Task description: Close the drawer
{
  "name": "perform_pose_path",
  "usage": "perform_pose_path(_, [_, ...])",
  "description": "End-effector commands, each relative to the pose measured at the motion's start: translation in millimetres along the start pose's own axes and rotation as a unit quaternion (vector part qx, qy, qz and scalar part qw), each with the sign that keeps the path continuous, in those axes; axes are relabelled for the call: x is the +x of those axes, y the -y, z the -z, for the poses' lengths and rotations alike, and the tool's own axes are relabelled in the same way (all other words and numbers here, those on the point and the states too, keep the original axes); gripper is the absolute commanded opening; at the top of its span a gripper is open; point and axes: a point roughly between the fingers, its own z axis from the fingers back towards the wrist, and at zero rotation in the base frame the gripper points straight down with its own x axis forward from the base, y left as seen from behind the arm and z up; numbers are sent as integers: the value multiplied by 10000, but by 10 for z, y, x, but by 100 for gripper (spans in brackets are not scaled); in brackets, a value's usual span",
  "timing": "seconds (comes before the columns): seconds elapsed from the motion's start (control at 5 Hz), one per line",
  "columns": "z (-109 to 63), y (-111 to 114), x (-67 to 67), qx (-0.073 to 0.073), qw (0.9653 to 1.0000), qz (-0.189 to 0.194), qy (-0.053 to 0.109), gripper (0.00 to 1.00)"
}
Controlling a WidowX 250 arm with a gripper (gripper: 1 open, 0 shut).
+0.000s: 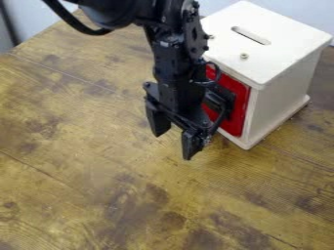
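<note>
The black tool (174, 135) points down with its 2 fingers spread wide, holding nothing, just above the wooden surface (78, 186). Right behind it, the red drawer (229, 102) sits in the front of the small white cabinet (268, 59), partly hidden by the arm.

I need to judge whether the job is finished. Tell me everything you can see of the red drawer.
The red drawer fills most of the front face of the small white cabinet, which stands on the wooden table. Only its glossy red front shows, looking about flush with the casing; no inside is visible. A dark handle shows faintly. The black gripper, jaws open, hangs in front and hides its left part; contact cannot be told.
</note>
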Motion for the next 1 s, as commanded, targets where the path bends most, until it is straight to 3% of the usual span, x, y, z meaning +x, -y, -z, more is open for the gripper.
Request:
perform_pose_path(0.0, [-244, -142, 47, 79, 9993, -145, 349, 100])
perform_pose_path(0.2, [-215, -185, 7, 72, 9994, -213, 275, 100])
perform_pose_path(0.8, [-112, -43, 24, 39, 9999, 25, 161, 100])
